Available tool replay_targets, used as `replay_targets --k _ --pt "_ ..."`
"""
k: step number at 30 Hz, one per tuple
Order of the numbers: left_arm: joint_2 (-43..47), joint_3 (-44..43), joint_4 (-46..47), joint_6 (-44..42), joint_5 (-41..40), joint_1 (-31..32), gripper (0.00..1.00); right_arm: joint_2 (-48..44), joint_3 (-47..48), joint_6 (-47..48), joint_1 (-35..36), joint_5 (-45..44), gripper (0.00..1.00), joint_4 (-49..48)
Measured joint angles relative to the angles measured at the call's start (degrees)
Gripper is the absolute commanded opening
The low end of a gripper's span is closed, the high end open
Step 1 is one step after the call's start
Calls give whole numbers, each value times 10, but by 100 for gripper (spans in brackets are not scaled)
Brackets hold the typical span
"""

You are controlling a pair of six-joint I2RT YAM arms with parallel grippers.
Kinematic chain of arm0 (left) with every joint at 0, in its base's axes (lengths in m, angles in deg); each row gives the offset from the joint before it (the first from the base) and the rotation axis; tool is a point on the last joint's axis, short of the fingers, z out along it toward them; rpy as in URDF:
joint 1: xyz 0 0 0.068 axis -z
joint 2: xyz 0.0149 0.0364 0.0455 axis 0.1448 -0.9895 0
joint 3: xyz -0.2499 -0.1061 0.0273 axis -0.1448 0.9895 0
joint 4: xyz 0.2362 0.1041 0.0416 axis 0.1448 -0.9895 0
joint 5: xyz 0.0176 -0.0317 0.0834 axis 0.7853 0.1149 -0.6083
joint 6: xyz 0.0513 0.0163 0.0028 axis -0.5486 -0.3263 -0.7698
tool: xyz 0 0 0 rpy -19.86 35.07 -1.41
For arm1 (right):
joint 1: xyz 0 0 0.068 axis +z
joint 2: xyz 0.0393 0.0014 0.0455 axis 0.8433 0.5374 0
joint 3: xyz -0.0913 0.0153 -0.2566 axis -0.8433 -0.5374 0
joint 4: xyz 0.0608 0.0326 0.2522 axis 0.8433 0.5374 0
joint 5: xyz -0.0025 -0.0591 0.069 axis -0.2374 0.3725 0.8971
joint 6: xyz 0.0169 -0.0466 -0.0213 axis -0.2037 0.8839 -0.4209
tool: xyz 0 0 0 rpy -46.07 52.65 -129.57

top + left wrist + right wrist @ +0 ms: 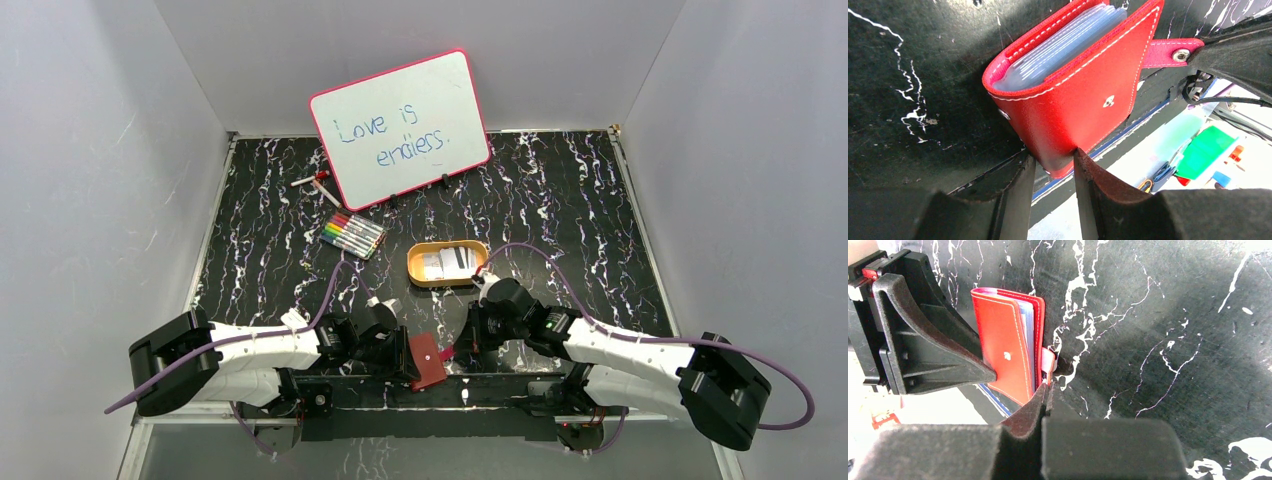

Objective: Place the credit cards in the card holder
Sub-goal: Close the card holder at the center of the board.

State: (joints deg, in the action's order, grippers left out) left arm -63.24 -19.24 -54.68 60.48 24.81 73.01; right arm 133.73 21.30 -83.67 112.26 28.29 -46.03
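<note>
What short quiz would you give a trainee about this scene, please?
1. True or false: the credit cards lie in the orange tray.
2. What does the right gripper pinch? A) the snap tab; B) a credit card; C) nothing.
3. Fill in: the card holder is clamped at its cover by the ___ gripper.
Key: 1. True. 2. A. 3. Left: the left gripper grips the edge of the red cover.
</note>
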Motion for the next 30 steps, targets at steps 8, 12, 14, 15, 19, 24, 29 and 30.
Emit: replay_targets --k 8,12,14,15,19,24,29,30 --pt "11 -12 -32 2 -10 2 52 -17 21 20 0 0 0 25" --pt "28 -22 -67 -1 -18 3 55 -16 51 39 0 3 0 46" --pt "37 -24 -88 -1 -25 3 54 -10 63 47 0 6 0 50" --pt "43 -25 -97 -1 -30 3 54 -4 70 51 0 8 0 52" --pt "66 -25 -126 -1 -50 3 53 22 83 62 0 16 0 52" --pt "82 -24 -125 -1 -97 1 49 49 84 66 0 25 0 52" --pt "88 -24 -110 -4 -129 0 41 58 85 66 0 31 0 51" --pt "92 -24 -106 -6 -133 0 39 59 85 67 0 32 0 51"
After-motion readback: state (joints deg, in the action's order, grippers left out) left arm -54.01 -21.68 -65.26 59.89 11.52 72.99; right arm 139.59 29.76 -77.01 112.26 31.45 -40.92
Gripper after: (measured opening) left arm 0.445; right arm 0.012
